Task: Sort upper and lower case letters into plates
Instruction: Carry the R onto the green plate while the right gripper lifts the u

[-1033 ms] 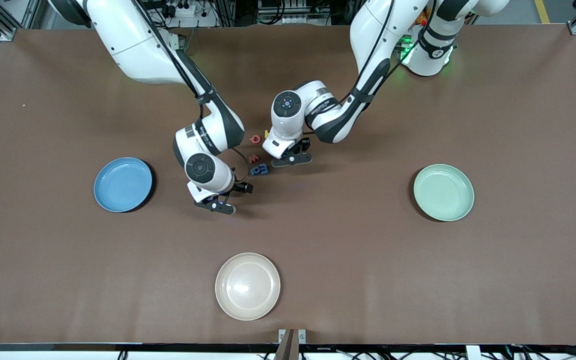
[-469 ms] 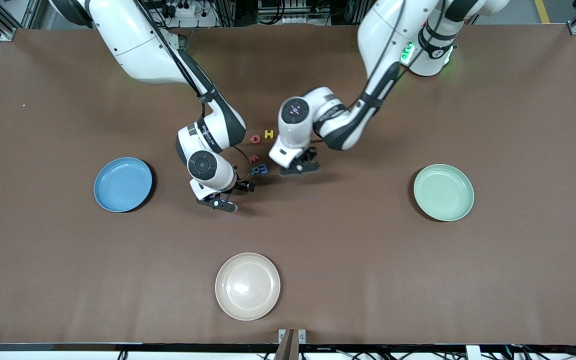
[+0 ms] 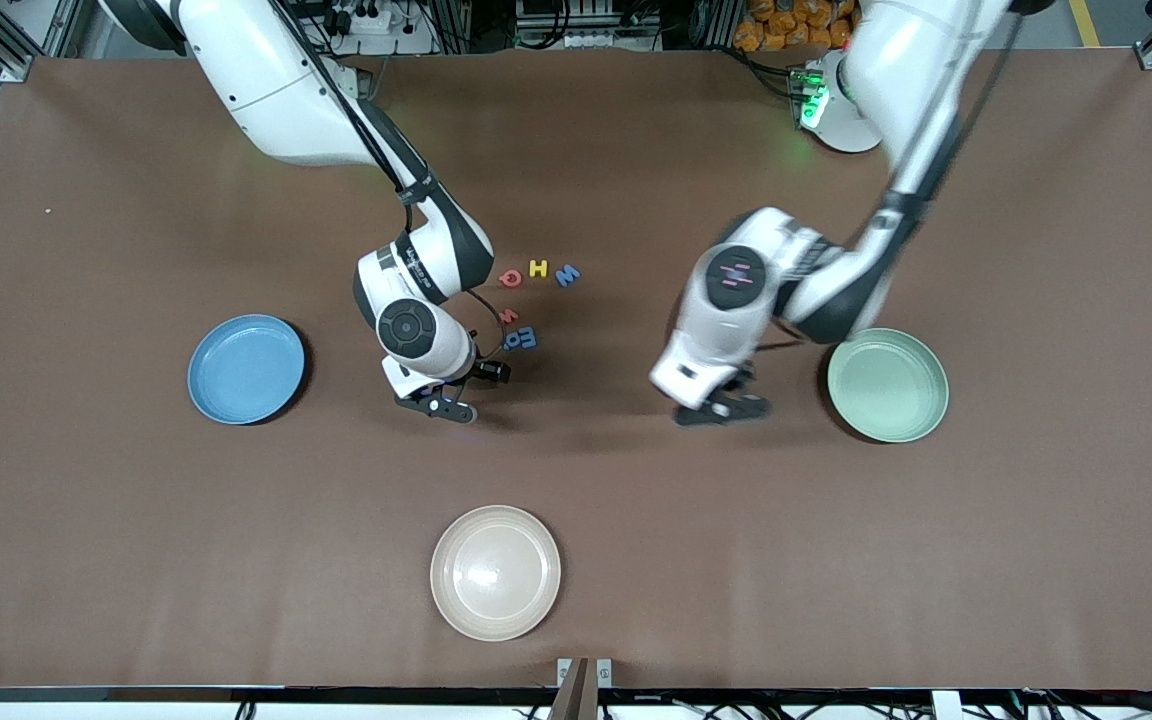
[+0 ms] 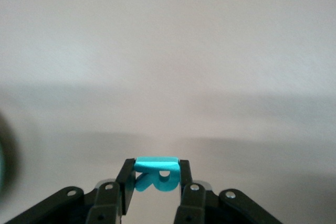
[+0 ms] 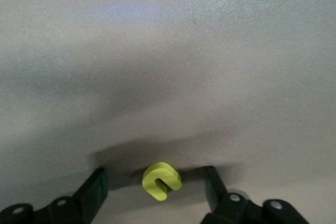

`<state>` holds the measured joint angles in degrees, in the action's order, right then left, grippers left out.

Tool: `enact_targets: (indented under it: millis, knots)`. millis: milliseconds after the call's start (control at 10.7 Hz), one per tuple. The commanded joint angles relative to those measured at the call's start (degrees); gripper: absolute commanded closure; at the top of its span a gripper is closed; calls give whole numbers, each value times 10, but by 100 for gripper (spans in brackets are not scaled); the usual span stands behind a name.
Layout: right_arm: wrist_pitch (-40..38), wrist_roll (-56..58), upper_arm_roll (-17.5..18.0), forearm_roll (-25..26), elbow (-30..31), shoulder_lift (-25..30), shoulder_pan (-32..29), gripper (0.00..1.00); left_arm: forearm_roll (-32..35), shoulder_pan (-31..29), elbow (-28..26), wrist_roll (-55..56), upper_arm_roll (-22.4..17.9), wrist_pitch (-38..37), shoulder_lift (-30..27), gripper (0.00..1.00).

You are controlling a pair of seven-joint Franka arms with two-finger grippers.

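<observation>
Where everything sits on your table

Your loose letters [image 3: 534, 297] cluster mid-table between the two sorting plates [image 3: 246, 369], one toward each arm's end. You'll find a third plate [image 3: 495, 572] nearest the front camera. Your left gripper [image 3: 726, 408] is just beside one sorting plate; your right gripper [image 3: 439, 406] is near the letters.

Toy letters on the table read H [image 3: 538, 268], W [image 3: 567, 275], perhaps Q [image 3: 510, 278].

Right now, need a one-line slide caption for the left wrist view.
Left gripper carrying a teal letter pinched between its fingers above the bare brown table.
</observation>
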<state>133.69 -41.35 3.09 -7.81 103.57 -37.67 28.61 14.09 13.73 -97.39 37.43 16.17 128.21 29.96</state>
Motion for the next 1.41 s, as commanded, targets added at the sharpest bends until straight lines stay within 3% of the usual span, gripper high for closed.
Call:
enact_targets:
  millis: [0,282,751,845,939,1033,1314]
  knots:
    - [10,-9,6,-8,23,6,0,56,12,-95,-17,-149,24,-28,-32,100]
    - [23,-6,7,-5,31,8,5,100,9,-171,-20,-284,27,-69,-46,100]
    - [-22,-4,10,-8,16,36,-16,100,4,-222,-95,-317,11,-75,-57,100]
    - [-46,-1,11,-9,3,44,-25,100,4,-222,-103,-317,4,-75,-57,75]
    - [-73,1,11,-13,-12,51,-36,100,4,-222,-106,-318,1,-75,-58,12]
    - [-110,14,11,-24,-27,66,-52,100,3,-222,-106,-317,1,-80,-63,0]
    - [-219,108,7,-26,-25,120,-117,100,-38,-178,-100,-306,16,-101,-89,0]
